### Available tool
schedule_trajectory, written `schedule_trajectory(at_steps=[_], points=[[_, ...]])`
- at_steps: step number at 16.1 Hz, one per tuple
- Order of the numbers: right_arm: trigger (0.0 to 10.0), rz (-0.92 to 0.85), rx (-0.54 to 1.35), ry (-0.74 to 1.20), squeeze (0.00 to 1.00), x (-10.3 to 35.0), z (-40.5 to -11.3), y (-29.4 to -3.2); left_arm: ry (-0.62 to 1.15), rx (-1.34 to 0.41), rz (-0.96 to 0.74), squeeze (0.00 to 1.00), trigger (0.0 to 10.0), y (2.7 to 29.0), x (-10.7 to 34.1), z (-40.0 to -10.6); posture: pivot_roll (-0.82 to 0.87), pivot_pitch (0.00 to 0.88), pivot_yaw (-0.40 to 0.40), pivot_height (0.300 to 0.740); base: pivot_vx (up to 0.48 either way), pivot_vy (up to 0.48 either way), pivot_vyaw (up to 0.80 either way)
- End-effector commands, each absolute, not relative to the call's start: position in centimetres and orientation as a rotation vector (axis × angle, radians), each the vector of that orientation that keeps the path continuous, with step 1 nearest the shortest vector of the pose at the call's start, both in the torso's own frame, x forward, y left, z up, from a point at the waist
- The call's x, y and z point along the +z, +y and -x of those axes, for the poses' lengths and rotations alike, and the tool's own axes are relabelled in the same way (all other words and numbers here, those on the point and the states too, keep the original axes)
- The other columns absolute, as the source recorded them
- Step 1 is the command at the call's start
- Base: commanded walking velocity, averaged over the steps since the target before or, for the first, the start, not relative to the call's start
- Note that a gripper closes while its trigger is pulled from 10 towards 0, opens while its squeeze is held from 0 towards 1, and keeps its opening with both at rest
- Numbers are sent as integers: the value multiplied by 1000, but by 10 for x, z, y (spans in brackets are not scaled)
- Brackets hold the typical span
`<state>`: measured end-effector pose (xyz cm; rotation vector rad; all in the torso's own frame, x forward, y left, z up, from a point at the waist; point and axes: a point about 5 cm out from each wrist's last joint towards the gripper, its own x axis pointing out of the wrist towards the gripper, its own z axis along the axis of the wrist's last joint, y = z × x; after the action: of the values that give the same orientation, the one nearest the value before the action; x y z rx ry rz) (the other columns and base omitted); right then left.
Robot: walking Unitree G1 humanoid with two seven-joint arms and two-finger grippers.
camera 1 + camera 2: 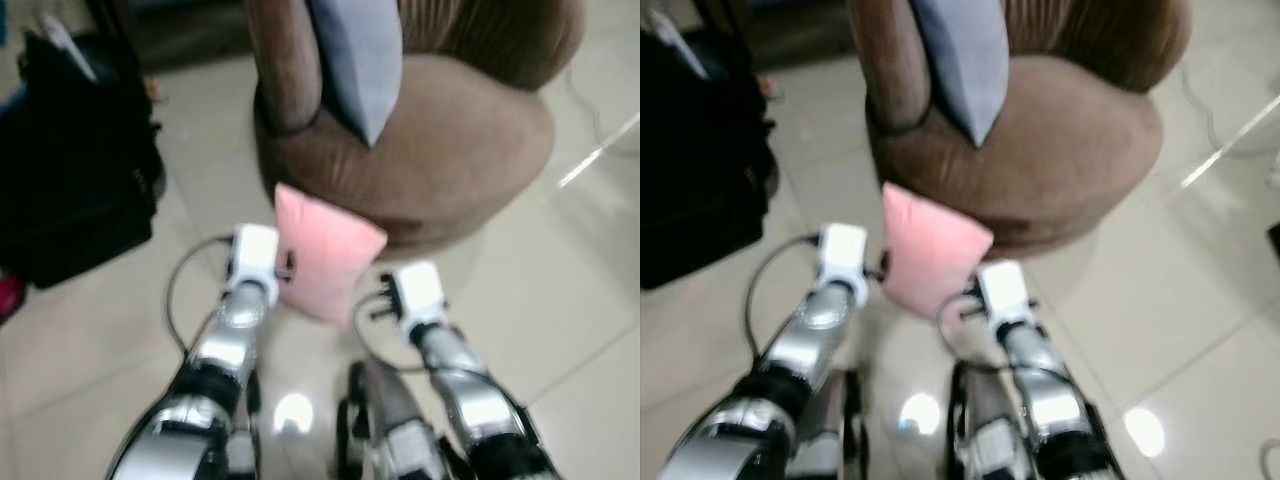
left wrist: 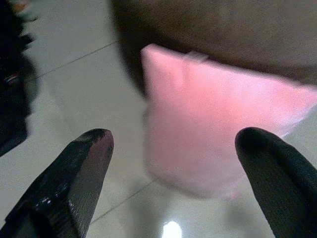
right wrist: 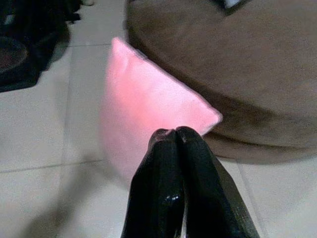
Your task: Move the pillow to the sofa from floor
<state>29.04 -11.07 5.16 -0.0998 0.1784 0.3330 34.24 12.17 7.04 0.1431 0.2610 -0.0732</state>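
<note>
A pink pillow stands on the tiled floor and leans against the base of a round brown sofa. Both of my arms reach toward it from either side. In the left wrist view my left gripper is open, its two black fingers spread wide, with the pink pillow a short way beyond them. My right gripper is shut, fingertips pressed together with nothing seen between them, just short of the pillow's lower edge.
A grey cushion stands upright on the sofa seat against its left arm. A large black bag sits on the floor to the left. A thin pale cable lies on the floor at the right. Glossy tiles lie around my arms.
</note>
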Motion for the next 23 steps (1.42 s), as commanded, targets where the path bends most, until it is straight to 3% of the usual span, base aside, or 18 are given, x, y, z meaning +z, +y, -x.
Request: schedule_trajectory(at_steps=[1, 4, 14, 18, 23], points=[[10000, 85, 358, 207, 0, 46, -285, -102, 283, -33, -164, 0, 10000, 135, 63, -338, -50, 257, -64, 633, 0, 0, 0], [10000, 85, 366, 208, 0, 45, -285, -101, 285, -29, -171, 0, 10000, 136, 62, -337, -46, 258, -66, 633, 81, -82, 0], [10000, 89, 376, 211, 0, 46, -286, -98, 295, 9, -196, 0, 10000, 137, 61, -336, -42, 259, -69, 633, 426, 0, 0], [10000, 101, 377, 210, 0, 47, -287, -97, 315, 16, -232, 0, 10000, 139, 58, -336, -42, 259, -69, 633, 360, -308, 0], [10000, 107, 395, 201, 0, 49, -287, -93, 295, 25, -216, 0, 10000, 138, 60, -336, -38, 261, -71, 633, 49, -82, 434]])
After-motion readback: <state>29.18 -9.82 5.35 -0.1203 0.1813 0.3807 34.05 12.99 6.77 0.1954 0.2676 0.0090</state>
